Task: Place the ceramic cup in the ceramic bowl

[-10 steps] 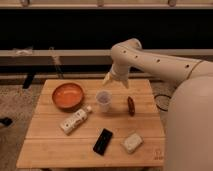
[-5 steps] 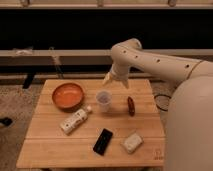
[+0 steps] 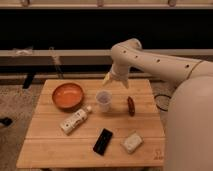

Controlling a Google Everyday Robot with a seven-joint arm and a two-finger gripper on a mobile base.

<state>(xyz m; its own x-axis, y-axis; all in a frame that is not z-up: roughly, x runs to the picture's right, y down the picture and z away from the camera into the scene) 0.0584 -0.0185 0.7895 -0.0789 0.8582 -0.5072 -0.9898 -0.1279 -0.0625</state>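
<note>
The ceramic cup (image 3: pixel 104 100), small and pale, stands upright near the middle of the wooden table. Just to its left sits the ceramic bowl (image 3: pixel 67 95), shallow, orange-brown and with nothing in it. The white arm reaches in from the right, and my gripper (image 3: pixel 107 80) hangs a little above and behind the cup, apart from it. It is open and holds nothing.
A white labelled bottle (image 3: pixel 75 120) lies in front of the bowl. A dark reddish-brown oval object (image 3: pixel 131 105) lies right of the cup. A black flat device (image 3: pixel 103 141) and a pale packet (image 3: pixel 132 141) lie near the table's (image 3: pixel 50 145) front edge. Behind runs a dark wall with a rail.
</note>
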